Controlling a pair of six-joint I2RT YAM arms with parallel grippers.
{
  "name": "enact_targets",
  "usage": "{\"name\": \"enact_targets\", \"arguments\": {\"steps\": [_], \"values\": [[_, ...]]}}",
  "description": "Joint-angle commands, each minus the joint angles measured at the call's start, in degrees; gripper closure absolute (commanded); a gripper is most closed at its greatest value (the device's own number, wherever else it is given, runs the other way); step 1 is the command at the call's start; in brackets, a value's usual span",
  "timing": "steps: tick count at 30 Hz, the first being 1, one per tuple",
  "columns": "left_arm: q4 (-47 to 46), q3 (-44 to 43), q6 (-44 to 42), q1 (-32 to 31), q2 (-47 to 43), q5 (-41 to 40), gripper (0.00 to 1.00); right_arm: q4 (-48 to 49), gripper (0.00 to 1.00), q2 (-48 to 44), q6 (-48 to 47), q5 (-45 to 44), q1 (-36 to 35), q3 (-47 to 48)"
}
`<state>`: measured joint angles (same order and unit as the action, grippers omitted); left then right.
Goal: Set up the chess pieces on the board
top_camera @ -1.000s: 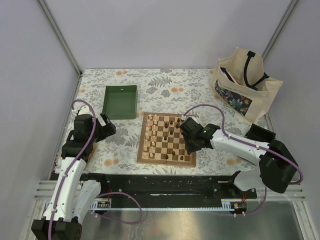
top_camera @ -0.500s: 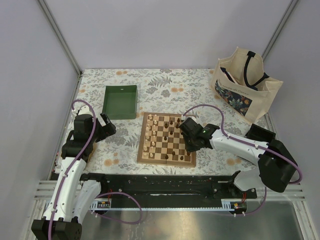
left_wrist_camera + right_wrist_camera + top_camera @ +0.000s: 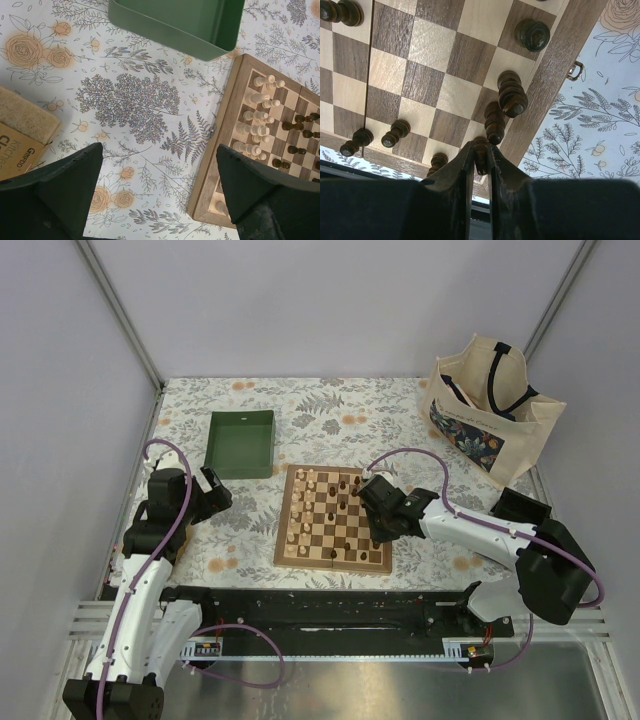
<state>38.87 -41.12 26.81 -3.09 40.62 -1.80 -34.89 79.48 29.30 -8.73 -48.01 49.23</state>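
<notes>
The board [image 3: 310,563] lies on a flowered tablecloth [image 3: 400,410]. Its left side is crowded with pale pieces [image 3: 257,116]. The dark pieces [image 3: 511,95] stand scattered toward its right side, a few in a line along the right border. The right gripper [image 3: 480,162] is over the board's near right corner, its fingers pinched narrowly around the head of one dark piece [image 3: 481,149] at the board's edge. The left gripper [image 3: 155,200] hovers off the board's left side, jaws spread wide, holding nothing. A green tray [image 3: 241,443] sits beyond the board's far left corner.
</notes>
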Motion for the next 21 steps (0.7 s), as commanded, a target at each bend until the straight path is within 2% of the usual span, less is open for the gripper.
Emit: {"name": "enact_targets", "arguments": {"steps": [1, 21], "values": [[-3.1, -0.8, -0.4, 0.3, -0.5, 0.8, 0.01, 1.1, 0.78, -0.2, 0.8, -2.6, -0.7, -0.3], [-3.1, -0.9, -0.3, 0.3, -0.5, 0.7, 0.01, 0.3, 0.66, -2.3, 0.5, -0.1, -0.9, -0.1]]}}
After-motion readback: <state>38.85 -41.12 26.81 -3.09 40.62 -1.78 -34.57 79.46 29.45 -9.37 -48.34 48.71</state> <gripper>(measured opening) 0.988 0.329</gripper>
